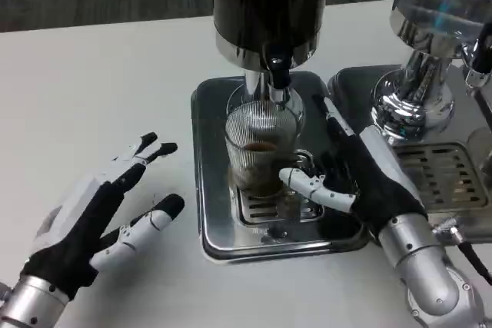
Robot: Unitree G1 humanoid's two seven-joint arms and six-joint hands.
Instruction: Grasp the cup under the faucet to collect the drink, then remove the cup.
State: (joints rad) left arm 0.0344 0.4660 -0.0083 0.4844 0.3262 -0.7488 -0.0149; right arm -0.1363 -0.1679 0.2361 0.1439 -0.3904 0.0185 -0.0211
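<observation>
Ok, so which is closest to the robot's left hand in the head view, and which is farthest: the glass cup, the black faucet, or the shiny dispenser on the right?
From the left hand, at lower left:
1. Glass cup, on the drip tray in the middle, with dark drink inside.
2. Black faucet, above the cup and farther back.
3. Shiny dispenser, far right, past the right hand.

The faucet [278,74] is hanging low over the cup [260,155], blocking its top; a second dispenser [430,51] is crowding the right. Bare table [100,97] is lying open leftward.

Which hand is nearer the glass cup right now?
Right. The right hand is at the cup on the drip tray, thumb near its side. The left hand is open above the table, well apart.
</observation>
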